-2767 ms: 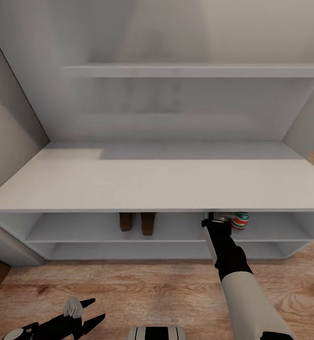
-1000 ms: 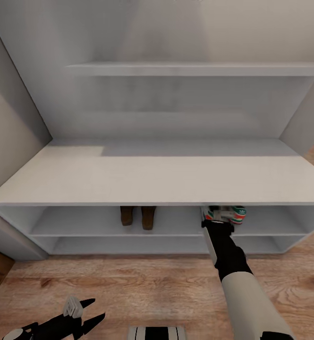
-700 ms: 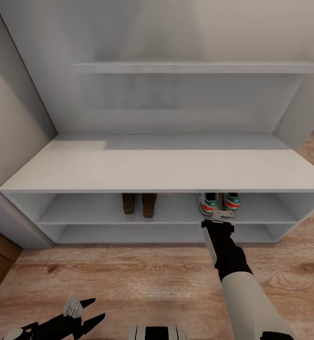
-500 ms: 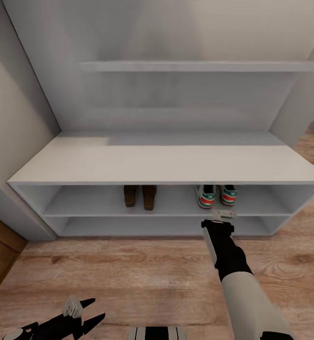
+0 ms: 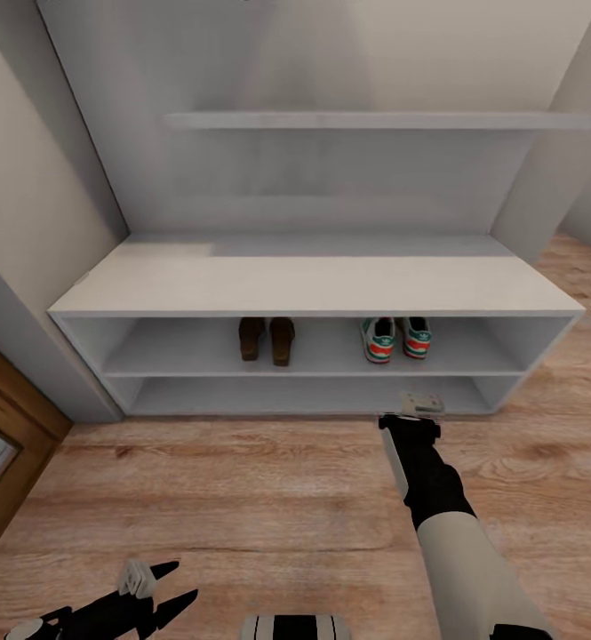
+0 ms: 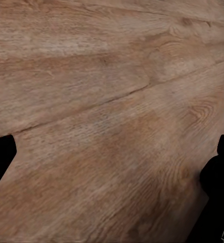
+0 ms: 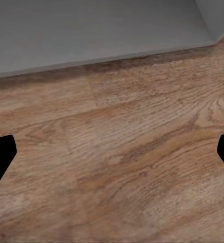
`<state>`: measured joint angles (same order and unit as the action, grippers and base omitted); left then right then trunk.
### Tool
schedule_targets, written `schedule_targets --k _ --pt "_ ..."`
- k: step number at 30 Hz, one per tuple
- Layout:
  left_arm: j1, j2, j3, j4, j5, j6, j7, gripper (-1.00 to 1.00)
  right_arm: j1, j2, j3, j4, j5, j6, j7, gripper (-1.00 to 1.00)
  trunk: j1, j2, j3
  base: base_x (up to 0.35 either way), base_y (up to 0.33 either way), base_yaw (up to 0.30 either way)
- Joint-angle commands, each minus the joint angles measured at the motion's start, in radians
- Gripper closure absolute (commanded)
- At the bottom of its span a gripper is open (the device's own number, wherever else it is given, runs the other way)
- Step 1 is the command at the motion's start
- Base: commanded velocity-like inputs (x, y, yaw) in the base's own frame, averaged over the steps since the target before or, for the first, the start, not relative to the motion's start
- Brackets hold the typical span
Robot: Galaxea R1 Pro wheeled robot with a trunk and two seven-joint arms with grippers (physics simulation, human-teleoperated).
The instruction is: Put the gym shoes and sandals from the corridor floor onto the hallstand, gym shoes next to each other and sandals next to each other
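Observation:
The pale grey hallstand point(image 5: 313, 284) stands against the wall ahead. On its upper open shelf the two brown sandals point(image 5: 267, 339) sit side by side near the middle. To their right on the same shelf, the two white gym shoes point(image 5: 395, 339) with green stripes and red-orange heels also stand together. My right gripper point(image 5: 421, 404) hangs open and empty over the corridor floor point(image 5: 268, 498), just in front of the rack's lower shelf and below the gym shoes; its dark fingertips point(image 7: 1, 152) stand wide apart. My left gripper point(image 5: 157, 588) is open low at the left, over bare planks point(image 6: 106, 116).
A brown wooden door or cabinet point(image 5: 2, 444) stands at the left beside the grey wall edge. One upper shelf rises behind the bench top. Wood floor stretches to the right of the rack point(image 5: 579, 267).
The right gripper let go of a gym shoe beside the other on the upper shelf and came out. The whole view has drawn back from the rack. The left arm has kept still.

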<state>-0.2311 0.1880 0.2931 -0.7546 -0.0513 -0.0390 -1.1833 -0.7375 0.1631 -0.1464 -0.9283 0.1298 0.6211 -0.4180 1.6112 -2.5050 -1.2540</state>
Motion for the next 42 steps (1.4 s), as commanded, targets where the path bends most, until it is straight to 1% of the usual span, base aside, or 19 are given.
schedule_targets --k 1,4,6,19,20,24,32,37,39,42 --pt "-0.001 0.000 0.003 -0.001 -0.005 -0.004 -0.004 -1.00 0.000 0.001 -0.002 -0.001 0.010 0.008 0.004 -1.00 -0.001 0.000 -0.001 -0.315 0.000 0.000" --pt "-0.001 0.000 0.004 -0.001 -0.005 -0.004 -0.004 -1.00 0.000 0.001 -0.002 0.001 0.010 0.008 0.005 -1.00 -0.001 0.000 -0.001 -0.251 0.000 0.000" --pt "-0.002 0.002 0.004 -0.003 -0.006 -0.004 -0.003 -1.00 0.000 0.001 -0.001 0.018 0.010 0.008 0.004 -1.00 -0.001 0.000 -0.001 -0.062 0.000 0.000" --pt "-0.001 0.003 0.004 -0.006 -0.012 -0.007 -0.003 -1.00 0.000 0.001 -0.001 0.067 0.011 0.006 0.005 -1.00 -0.001 0.000 -0.001 -0.008 0.000 0.000" --pt "-0.001 0.003 0.004 -0.006 -0.012 -0.007 -0.004 -1.00 0.000 0.001 -0.001 0.093 0.011 0.006 0.005 -1.00 -0.001 0.000 -0.001 0.000 0.000 0.000" --pt "-0.001 0.004 0.004 -0.006 -0.012 -0.007 -0.004 -1.00 0.000 0.001 -0.001 0.124 0.011 0.005 0.005 -1.00 -0.001 0.000 -0.001 0.000 0.000 0.000" --pt "-0.001 0.004 0.004 -0.006 -0.013 -0.006 -0.004 -1.00 0.000 0.001 -0.001 0.158 0.011 -0.001 0.011 -1.00 -0.001 0.000 -0.001 0.000 0.000 0.000" --pt "-0.001 0.004 0.005 -0.006 -0.013 -0.006 -0.004 -1.00 0.002 -0.001 -0.001 0.163 0.011 -0.017 0.035 -1.00 -0.001 0.000 -0.001 0.000 0.000 0.000" --pt "-0.001 0.004 0.005 -0.006 -0.014 -0.007 -0.003 -1.00 0.003 -0.002 -0.001 0.166 0.012 -0.043 0.064 -1.00 -0.001 0.000 -0.001 0.000 0.000 0.000" --pt "-0.001 0.005 0.005 -0.006 -0.013 -0.007 -0.003 -1.00 0.004 -0.002 -0.001 0.173 0.013 -0.068 0.090 -1.00 -0.001 0.000 -0.001 0.000 0.000 0.000"
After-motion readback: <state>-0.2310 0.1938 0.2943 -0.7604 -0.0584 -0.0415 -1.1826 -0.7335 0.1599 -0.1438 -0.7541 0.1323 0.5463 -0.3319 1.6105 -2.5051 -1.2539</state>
